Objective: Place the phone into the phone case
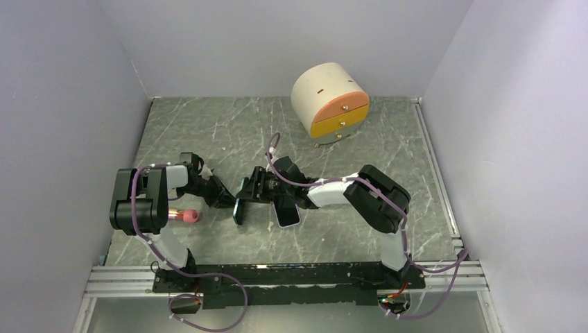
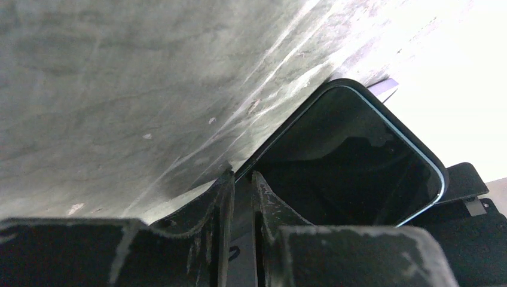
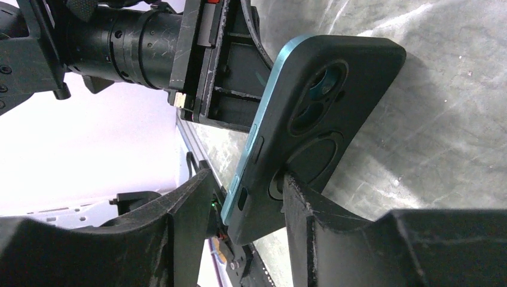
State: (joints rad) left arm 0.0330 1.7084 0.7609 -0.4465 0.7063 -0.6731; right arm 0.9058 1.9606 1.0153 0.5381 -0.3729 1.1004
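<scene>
The teal phone (image 3: 263, 119) sits in a dark phone case (image 3: 353, 89) with its teal edge still showing along one side. The pair stands on edge above the table (image 1: 239, 209). My left gripper (image 2: 241, 174) is shut on one rim of the case, and the phone's dark screen (image 2: 347, 161) stretches away from it. My right gripper (image 3: 246, 179) straddles the middle of the case. One of its fingers (image 3: 299, 197) touches the case's back. The other finger (image 3: 191, 197) stands a little off the screen side, so it is open.
A flat dark slab with a lavender rim (image 1: 288, 216) lies on the table under the right wrist. A pink stick (image 1: 186, 216) lies by the left arm. A round cream drawer box (image 1: 329, 97) with orange fronts stands at the back.
</scene>
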